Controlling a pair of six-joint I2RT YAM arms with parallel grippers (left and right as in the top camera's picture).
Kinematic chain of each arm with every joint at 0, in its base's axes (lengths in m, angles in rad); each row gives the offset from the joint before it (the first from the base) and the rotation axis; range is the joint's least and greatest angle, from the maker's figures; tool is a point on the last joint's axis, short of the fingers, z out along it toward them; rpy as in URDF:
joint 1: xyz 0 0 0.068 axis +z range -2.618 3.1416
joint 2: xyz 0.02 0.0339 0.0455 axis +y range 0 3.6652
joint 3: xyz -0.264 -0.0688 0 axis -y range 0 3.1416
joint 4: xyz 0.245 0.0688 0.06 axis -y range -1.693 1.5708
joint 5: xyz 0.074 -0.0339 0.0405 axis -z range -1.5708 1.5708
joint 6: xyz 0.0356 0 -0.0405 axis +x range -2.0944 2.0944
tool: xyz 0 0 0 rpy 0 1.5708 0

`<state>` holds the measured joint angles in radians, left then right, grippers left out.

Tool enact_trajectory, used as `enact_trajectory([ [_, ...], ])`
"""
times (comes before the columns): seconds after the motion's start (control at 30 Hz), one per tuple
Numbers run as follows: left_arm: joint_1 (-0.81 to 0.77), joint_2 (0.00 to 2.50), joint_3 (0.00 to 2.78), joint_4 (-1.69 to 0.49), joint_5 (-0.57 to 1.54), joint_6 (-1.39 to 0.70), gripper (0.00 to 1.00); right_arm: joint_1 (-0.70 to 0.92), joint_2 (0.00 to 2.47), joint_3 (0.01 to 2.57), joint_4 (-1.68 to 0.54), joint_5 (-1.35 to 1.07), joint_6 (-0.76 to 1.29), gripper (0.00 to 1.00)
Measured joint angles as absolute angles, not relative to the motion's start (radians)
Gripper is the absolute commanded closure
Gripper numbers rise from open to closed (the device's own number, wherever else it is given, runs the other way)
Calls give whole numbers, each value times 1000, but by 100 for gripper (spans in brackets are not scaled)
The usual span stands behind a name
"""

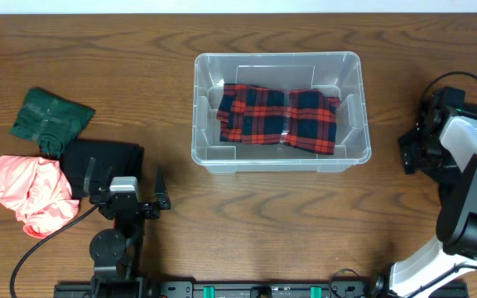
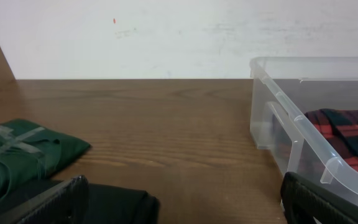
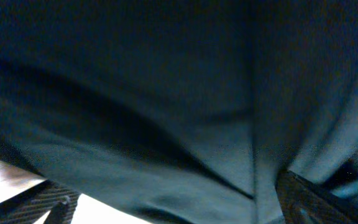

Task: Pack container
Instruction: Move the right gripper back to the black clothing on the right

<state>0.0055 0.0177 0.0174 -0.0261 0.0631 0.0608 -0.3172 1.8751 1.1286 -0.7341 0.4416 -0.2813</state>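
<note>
Container centred on bench, folded red-and-black plaid cloth inside. Left fingers spread wide, empty, near black garment, green garment, pink garment. Right fingers off to container's right, dark fabric filling their view; open.
</note>
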Motion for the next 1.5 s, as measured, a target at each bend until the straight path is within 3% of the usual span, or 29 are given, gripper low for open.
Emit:
enact_trajectory([
  [0.43,6,18,17,-26,63,61,2,-336,1913,1145,-630,572,-258,1],
  [0.83,6,18,17,-26,63,61,2,-391,1915,1141,-519,456,-200,2],
  [1.0,6,18,17,-26,63,61,2,-404,1911,1110,-468,422,-180,18],
  [1.1,6,18,17,-26,63,61,2,-405,1909,1093,-442,403,-170,34],
  [1.33,6,18,17,-26,63,61,2,-405,1915,1084,-424,408,-155,60],
  [1.5,6,18,17,-26,64,61,2,-405,1921,1084,-418,433,-159,73],
])
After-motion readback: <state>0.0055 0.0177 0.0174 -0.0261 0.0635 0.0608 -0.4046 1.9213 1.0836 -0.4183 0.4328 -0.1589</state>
